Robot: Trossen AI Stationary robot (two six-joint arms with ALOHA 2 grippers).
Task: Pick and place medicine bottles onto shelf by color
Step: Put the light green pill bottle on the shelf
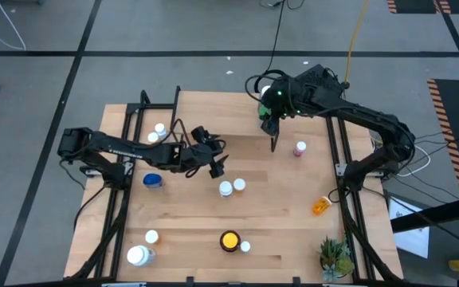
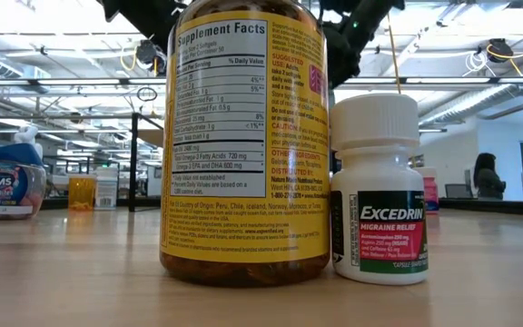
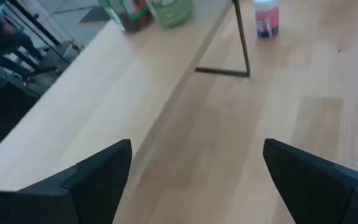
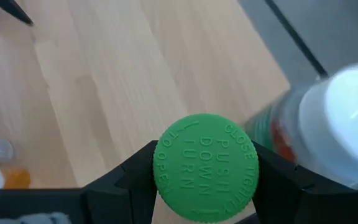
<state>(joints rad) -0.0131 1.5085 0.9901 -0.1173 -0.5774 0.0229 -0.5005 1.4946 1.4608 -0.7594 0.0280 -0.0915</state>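
A green-capped bottle (image 4: 206, 167) was held by its cap between the closed fingers of the right claw (image 1: 270, 112) above the far end of the shelf (image 3: 92, 106), with a white-capped bottle (image 4: 334, 124) just beside the claw on that shelf. The left claw (image 1: 216, 167) was seen spread wide and empty over the bench (image 1: 277, 215), two white-capped bottles (image 1: 232, 187) standing just ahead of it and a pink-and-white bottle (image 1: 300, 148) farther off near the shelf leg. A large amber bottle (image 2: 243, 136) and a small white Excedrin bottle (image 2: 379, 191) stood touching at the bench's near edge, well apart from both claws. The bottles were judged light, stiff and smooth-walled; a hold across the ribbed cap was thought surest, since slick labelled sides could slip. An orange bottle (image 1: 320, 206) lay on its side and was expected to roll if nudged.
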